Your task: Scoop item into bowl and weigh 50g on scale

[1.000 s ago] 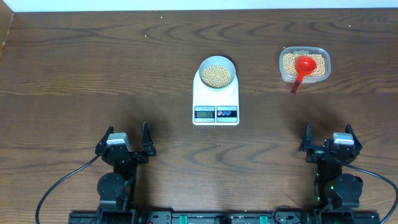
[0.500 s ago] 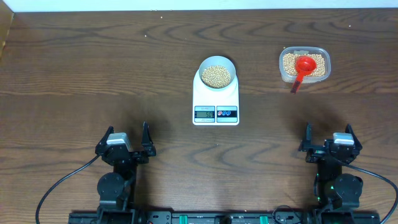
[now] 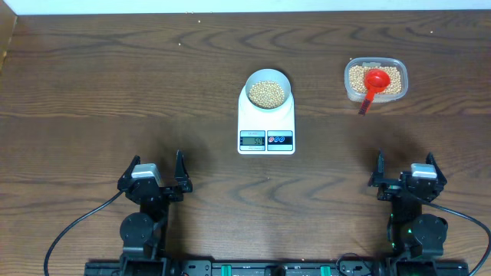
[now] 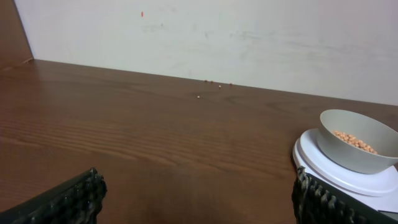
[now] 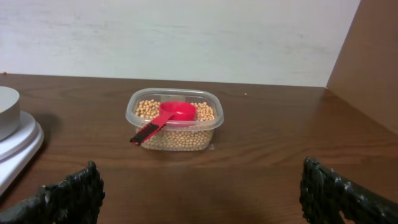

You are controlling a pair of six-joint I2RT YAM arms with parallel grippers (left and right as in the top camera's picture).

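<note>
On the flat white scale (image 3: 266,123) at mid-table, your small round pale bowl (image 3: 268,90) holds tan beans (image 3: 268,93), while right of the scale a clear plastic tub (image 3: 375,80) carries more beans and a red scoop (image 3: 374,83). Nearer you than the scale, across dark wood-grain table (image 3: 115,77), your left gripper (image 3: 157,165) and right gripper (image 3: 404,167) sit well apart from it, ribbed black jaws spread wide and empty.
</note>
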